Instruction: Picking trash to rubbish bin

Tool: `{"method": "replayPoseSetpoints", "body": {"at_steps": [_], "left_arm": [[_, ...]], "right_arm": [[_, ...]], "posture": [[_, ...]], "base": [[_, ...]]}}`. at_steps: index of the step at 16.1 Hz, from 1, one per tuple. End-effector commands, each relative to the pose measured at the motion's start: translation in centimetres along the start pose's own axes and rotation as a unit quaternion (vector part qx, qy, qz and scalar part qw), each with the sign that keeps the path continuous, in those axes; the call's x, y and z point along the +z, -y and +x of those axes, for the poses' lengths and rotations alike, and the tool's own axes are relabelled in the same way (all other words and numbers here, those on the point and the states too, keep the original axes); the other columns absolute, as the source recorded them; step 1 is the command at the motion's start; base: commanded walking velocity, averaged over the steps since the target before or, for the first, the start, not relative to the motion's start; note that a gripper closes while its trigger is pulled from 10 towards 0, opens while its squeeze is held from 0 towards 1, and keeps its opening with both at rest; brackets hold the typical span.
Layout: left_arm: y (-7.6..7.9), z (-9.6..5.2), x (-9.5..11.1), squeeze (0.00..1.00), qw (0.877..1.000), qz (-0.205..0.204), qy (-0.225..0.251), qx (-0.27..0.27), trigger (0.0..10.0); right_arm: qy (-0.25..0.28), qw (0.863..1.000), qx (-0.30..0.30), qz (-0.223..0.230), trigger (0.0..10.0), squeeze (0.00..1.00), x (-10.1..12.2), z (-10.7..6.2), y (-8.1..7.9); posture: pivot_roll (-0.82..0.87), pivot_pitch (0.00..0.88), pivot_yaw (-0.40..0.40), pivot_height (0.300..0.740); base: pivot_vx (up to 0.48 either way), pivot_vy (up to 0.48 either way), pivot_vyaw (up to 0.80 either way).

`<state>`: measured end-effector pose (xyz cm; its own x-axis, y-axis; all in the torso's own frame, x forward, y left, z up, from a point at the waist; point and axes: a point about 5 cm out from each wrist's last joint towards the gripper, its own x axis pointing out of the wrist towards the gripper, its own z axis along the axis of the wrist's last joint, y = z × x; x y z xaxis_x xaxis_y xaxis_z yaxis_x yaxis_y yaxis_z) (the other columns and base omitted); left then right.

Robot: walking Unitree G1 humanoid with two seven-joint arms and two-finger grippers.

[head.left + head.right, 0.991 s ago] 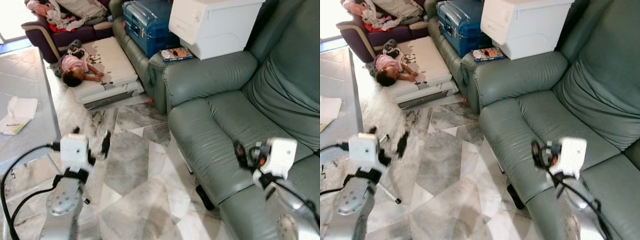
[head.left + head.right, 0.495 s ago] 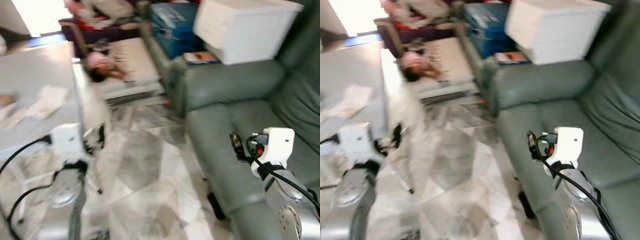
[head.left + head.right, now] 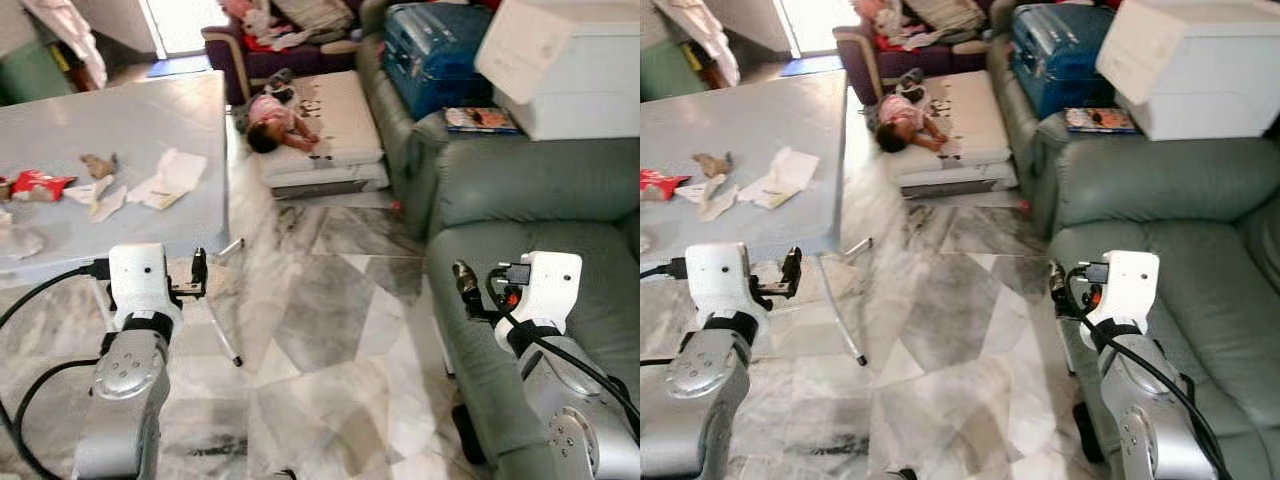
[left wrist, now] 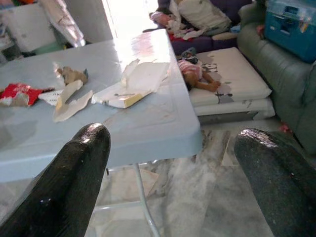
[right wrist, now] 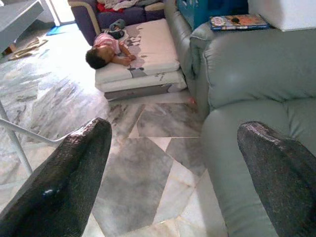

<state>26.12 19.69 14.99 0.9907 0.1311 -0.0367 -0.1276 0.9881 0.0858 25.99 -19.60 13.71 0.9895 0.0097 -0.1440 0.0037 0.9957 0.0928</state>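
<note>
Trash lies on the pale blue table [image 3: 150, 120] at my left: a red wrapper [image 3: 35, 184], a brown crumpled scrap [image 3: 97, 164], a torn white strip [image 3: 105, 198] and a folded white paper [image 3: 170, 178]. The left wrist view shows the same red wrapper [image 4: 19, 94] and white paper [image 4: 136, 84]. My left gripper [image 3: 198, 275] hangs open a little higher than the table's near edge, holding nothing. Over the floor beside the sofa seat, my right gripper [image 3: 465, 288] is open and also holds nothing.
A person [image 3: 275, 118] lies on a white mattress [image 3: 340, 120] on the marble floor ahead. A grey sofa [image 3: 520, 200] fills the right, with a white box [image 3: 570, 60], a blue case [image 3: 440, 45] and a magazine [image 3: 480, 120] on it. The table's thin metal leg [image 3: 222, 330] slants near my left arm.
The camera has swung left: the table with the trash has come into view and the sofa has slid to the right. Both arms have moved and turned, fingers still apart.
</note>
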Motion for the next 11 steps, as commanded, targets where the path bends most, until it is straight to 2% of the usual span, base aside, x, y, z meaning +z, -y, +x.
{"method": "replayPoseSetpoints", "body": {"at_steps": [1,5,7,9,10,11], "left_arm": [[0.2,0.3,0.3,0.00,1.000,-0.006,0.002,-0.002,10.0],[-0.2,0.5,0.4,0.00,1.000,-0.022,-0.005,0.019,10.0],[-0.4,0.7,0.4,0.00,0.999,-0.026,-0.013,0.022,10.0],[-0.4,0.8,0.4,0.00,0.999,-0.027,-0.015,0.021,10.0],[-0.4,0.9,0.4,0.00,0.999,-0.028,-0.017,0.023,10.0],[-0.3,0.9,0.3,0.00,0.999,-0.030,-0.019,0.023,10.0]], "right_arm": [[0.013,1.000,0.004,0.001,10.0,0.00,0.9,-0.1,-0.2],[0.021,1.000,0.001,0.021,10.0,0.00,1.3,0.1,-0.1],[0.020,0.998,0.002,0.057,10.0,0.00,1.4,0.2,-0.3],[0.018,0.998,0.008,0.062,10.0,0.00,1.6,0.2,-0.6],[0.016,0.998,0.020,0.058,10.0,0.00,1.7,0.1,-1.0],[0.024,0.997,0.019,0.074,10.0,0.00,2.1,0.1,-1.6]], "posture": [[0.04,0.038,0.050,0.740],[0.04,0.050,0.049,0.740],[0.04,0.058,0.052,0.740],[0.04,0.059,0.053,0.740],[0.04,0.062,0.053,0.740],[0.03,0.065,0.052,0.740]], "base": [[0.000,0.000,0.80],[0.000,0.000,0.80],[0.000,0.000,0.00],[0.000,0.000,0.00],[0.000,0.274,0.00],[0.000,0.281,0.00]]}}
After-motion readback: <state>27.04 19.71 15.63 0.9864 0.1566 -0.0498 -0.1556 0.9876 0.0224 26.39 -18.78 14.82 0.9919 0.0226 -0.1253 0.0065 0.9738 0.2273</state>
